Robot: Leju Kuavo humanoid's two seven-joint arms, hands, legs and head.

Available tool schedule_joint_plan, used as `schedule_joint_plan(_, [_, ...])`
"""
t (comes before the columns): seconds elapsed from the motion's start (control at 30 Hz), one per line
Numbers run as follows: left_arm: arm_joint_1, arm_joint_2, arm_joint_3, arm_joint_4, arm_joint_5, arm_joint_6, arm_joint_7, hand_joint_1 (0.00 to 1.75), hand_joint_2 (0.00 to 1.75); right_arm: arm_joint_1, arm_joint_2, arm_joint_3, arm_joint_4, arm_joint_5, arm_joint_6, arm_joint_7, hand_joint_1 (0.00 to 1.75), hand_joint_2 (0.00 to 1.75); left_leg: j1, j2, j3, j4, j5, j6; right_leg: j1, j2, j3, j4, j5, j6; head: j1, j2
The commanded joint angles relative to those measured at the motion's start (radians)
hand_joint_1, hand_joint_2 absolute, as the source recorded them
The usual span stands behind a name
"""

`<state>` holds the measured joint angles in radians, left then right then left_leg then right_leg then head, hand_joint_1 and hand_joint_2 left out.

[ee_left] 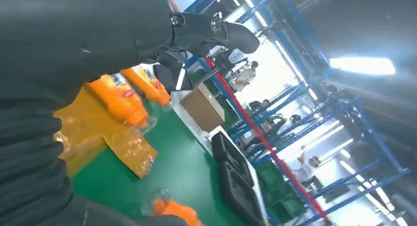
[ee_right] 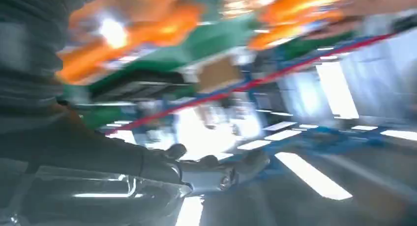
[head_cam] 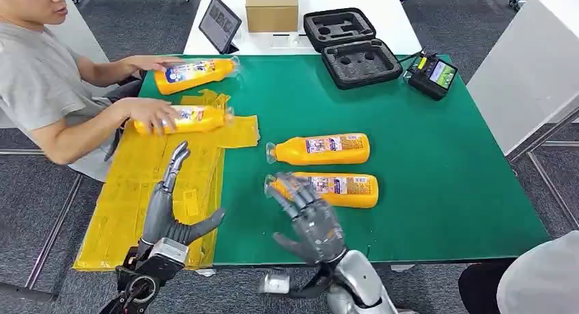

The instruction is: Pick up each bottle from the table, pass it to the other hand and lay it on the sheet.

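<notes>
Grey, dark-jointed fingers of the right hand (head_cam: 311, 215) spread wide and holding nothing, raised just above the neck end of the nearer orange plastic bottle with a clear cap (head_cam: 328, 189), near the front edge of the green-topped table (head_cam: 437, 191); moving fast and not poised to close on that bottle for the pick, though contact cannot be told from the head view. Blurred in the right wrist view, so no more to be read of the grasp there. Left hand (head_cam: 171, 208) likewise open and empty, fingers extended upward over the crinkled yellow plastic sheet (head_cam: 136, 211) at the table's front-left corner, likely waiting there to take the handover. Second orange bottle (head_cam: 321, 149) lying on its side parallel to the first, just beyond it toward the table's middle, cap pointing the same way; both probably set out side by side for easy reach. Two more orange bottles at the left edge: one (head_cam: 181, 119) on the sheet's far part under a person's hand (head_cam: 153, 112), the other (head_cam: 194, 75) nearer the far-left corner on the green surface, the person's other hand touching its end. Along the far edge, a black foam-lined case lying open (head_cam: 351, 48), a brown cardboard box (head_cam: 272, 8), a propped dark tablet (head_cam: 220, 24) and a small black device with a screen (head_cam: 431, 75).
</notes>
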<state>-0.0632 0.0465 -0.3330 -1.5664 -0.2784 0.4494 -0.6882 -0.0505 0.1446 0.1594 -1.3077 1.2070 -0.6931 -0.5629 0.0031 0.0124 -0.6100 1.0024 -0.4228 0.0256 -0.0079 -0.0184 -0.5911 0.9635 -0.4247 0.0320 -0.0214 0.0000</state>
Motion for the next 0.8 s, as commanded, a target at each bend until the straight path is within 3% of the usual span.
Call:
schedule_joint_plan(0.03, [0.032, -0.032, -0.024, -0.035, 0.073, -0.014, -0.01, 0.0, 1.75, -0.067, -0.084, -0.101, 0.179, 0.031, -0.005, 0.105, 0.0, 1.75, 0.0, 0.0, 0.003, -0.001, 0.0, 0.0, 0.0, 0.001, 0.003, -0.002, 0.0, 0.0, 0.0, 0.0])
schedule_joint_plan(0.57, [0.081, -0.035, -0.022, -0.047, 0.108, -0.044, -0.01, 0.0, 1.75, -0.091, -0.115, -0.102, 0.266, 0.03, -0.005, 0.156, 0.0, 1.75, 0.0, 0.0, 0.006, -0.001, -0.001, -0.001, 0.0, 0.002, 0.005, -0.001, -0.001, 0.0, 0.0, 0.0])
schedule_joint_plan(0.8, [0.101, -0.032, -0.024, -0.034, 0.105, -0.059, -0.01, 0.0, 1.75, -0.176, -0.142, -0.072, 0.441, 0.002, 0.003, 0.193, 0.0, 1.75, 0.0, 0.001, 0.005, -0.001, -0.001, -0.001, 0.0, 0.003, 0.005, -0.001, 0.0, -0.001, 0.0, 0.0])
